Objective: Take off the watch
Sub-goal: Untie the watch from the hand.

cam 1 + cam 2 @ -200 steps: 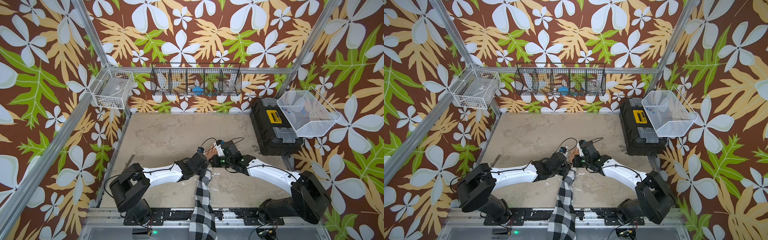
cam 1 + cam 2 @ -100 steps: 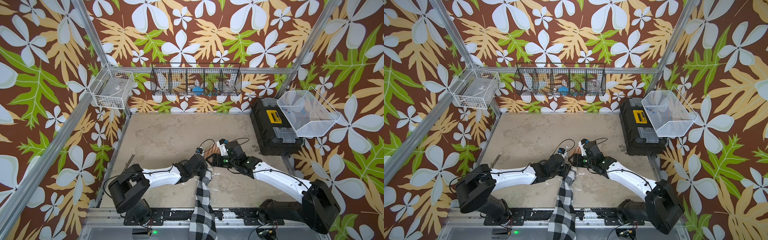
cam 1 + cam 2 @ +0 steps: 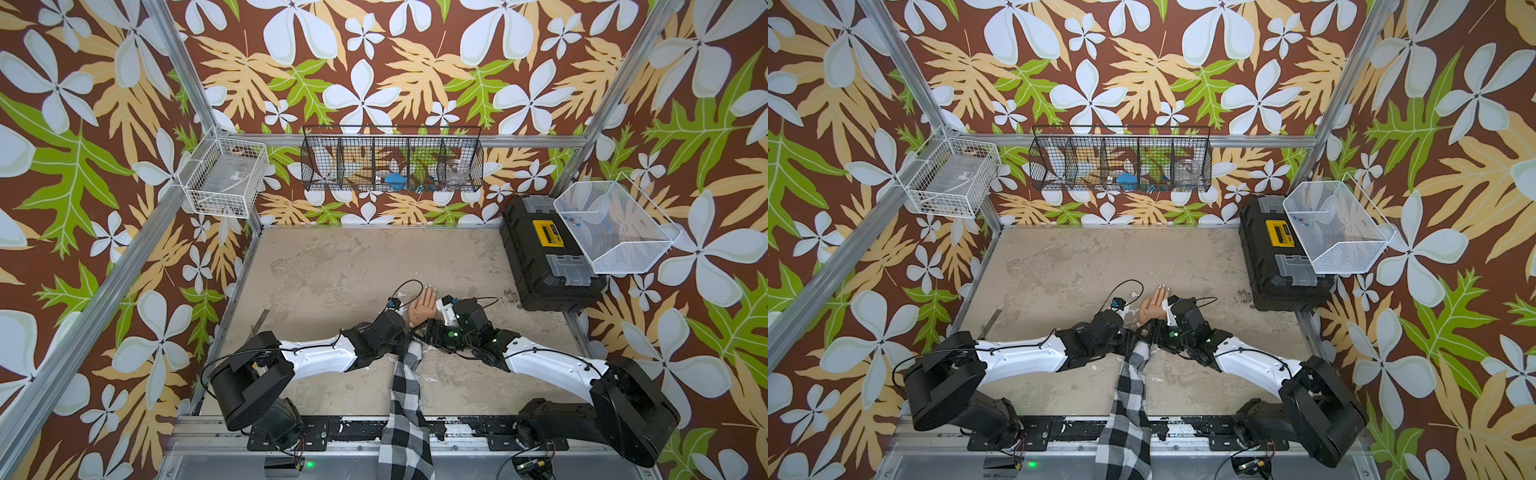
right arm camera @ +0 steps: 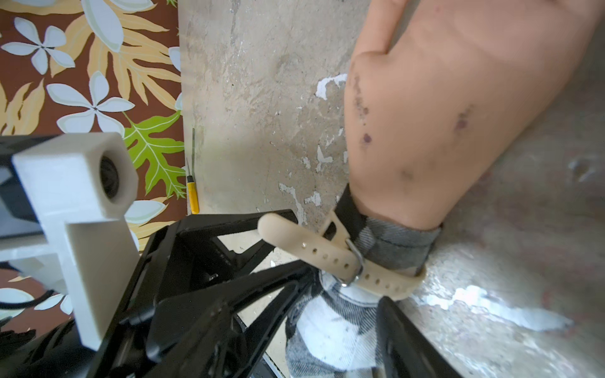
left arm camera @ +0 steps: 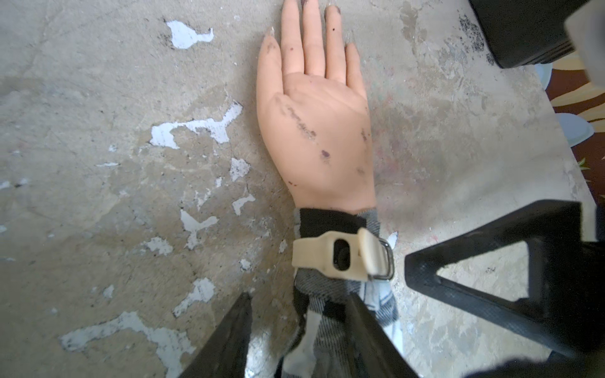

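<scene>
The watch is strapped over a checked sleeve pinched by the left fingers; right fingers are spread beside the buckle.

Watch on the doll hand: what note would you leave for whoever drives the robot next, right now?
Left claw: astride the checked sleeve behind the watch; grip unclear.
Right claw: open, empty, beside the buckle.
Watch: strapped round the mannequin wrist, over the cuff.
Done: strap tail sticks out loose.
To do: unthread the buckle, slide the watch off.
</scene>
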Controlling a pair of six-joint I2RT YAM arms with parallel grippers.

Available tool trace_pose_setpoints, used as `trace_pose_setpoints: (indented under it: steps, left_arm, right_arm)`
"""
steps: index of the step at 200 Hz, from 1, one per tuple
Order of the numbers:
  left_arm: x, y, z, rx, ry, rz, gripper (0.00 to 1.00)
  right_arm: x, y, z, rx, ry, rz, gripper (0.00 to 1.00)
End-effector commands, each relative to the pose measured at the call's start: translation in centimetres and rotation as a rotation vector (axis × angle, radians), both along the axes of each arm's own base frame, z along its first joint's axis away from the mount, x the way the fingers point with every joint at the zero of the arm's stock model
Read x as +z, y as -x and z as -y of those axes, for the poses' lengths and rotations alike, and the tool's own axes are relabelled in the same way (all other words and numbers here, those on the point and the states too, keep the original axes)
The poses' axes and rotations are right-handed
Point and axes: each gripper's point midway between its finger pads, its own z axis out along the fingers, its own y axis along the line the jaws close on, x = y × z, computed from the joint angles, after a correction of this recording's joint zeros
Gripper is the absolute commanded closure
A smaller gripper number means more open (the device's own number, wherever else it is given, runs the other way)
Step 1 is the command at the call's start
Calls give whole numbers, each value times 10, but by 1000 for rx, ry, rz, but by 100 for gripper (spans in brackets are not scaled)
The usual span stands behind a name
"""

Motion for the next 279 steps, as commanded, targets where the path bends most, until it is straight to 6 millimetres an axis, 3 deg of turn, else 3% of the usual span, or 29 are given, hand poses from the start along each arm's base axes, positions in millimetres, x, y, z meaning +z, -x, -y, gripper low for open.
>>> trace_pose_setpoints:
  steps: [1, 56, 106, 175, 279]
  left_arm:
    - [1, 1, 1, 2, 15, -7, 52]
    - [-3, 3, 0, -2, 14, -18, 52]
    - [-1, 3, 1, -6, 19, -17, 53]
    - [0, 2, 2, -7, 17, -19, 53]
    - [-1, 3, 6, -14, 25, -26, 54]
  right_arm:
    - [16, -8, -10, -2, -74, 35, 29]
    - [8, -9, -10, -13, -71, 17, 30]
    - [14, -10, -12, -28, -116, 17, 30]
    - [4, -2, -1, -51, -95, -2, 31]
    - [1, -9, -4, -45, -90, 1, 31]
